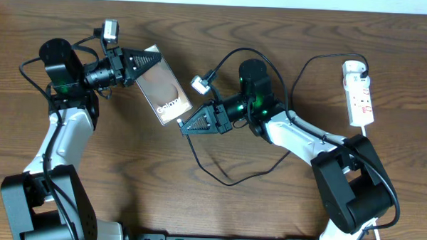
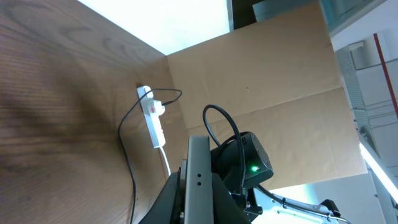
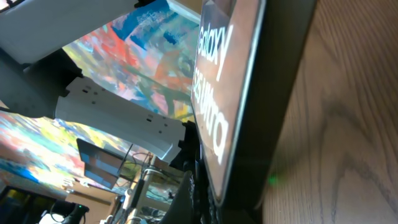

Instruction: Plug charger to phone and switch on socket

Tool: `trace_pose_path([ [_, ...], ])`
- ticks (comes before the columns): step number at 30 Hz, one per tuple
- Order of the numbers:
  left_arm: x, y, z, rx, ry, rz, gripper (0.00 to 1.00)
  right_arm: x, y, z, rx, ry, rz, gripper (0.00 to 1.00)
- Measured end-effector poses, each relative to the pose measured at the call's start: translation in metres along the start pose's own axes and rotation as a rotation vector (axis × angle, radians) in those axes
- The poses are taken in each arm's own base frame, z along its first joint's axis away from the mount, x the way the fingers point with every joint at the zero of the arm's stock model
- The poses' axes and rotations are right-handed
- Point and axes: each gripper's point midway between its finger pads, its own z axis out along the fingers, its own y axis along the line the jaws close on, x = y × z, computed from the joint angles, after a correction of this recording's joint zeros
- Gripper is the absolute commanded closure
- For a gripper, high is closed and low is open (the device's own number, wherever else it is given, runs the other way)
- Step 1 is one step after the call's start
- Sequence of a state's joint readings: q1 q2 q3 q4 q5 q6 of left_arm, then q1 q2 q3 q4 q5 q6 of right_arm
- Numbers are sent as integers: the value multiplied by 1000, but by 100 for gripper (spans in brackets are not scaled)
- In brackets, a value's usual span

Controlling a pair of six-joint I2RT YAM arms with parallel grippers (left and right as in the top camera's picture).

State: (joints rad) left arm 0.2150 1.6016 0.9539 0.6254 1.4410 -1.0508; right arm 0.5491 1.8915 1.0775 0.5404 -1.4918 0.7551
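The phone (image 1: 165, 88) is held slanted, face up, above the upper middle of the table, its "Galaxy" text near its lower right end. My left gripper (image 1: 146, 60) is shut on its upper left end. The left wrist view shows the phone's grey edge (image 2: 199, 168) between the jaws (image 2: 199, 202). My right gripper (image 1: 186, 126) is at the phone's lower end, shut on the charger plug. The black charger cable (image 1: 229, 182) loops from it toward the socket (image 1: 360, 93), a white power strip at far right. In the right wrist view the phone (image 3: 217, 93) slants through the middle of the frame above my jaws (image 3: 208, 199). The plug tip is hidden.
The socket (image 2: 153, 118) and cable (image 2: 127, 155) also show in the left wrist view, in front of a brown cardboard wall (image 2: 261, 81). Thicker black arm cables (image 1: 233, 60) arch above the right arm. The wooden table (image 1: 196, 212) extends toward the front.
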Motion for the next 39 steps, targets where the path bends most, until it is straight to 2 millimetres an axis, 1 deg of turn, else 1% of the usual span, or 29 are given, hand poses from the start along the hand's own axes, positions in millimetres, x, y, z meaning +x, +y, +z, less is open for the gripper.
trace_pose_path([
  [39, 3, -2, 0, 10, 20, 2, 92, -2, 1, 0, 2, -4, -17, 99],
])
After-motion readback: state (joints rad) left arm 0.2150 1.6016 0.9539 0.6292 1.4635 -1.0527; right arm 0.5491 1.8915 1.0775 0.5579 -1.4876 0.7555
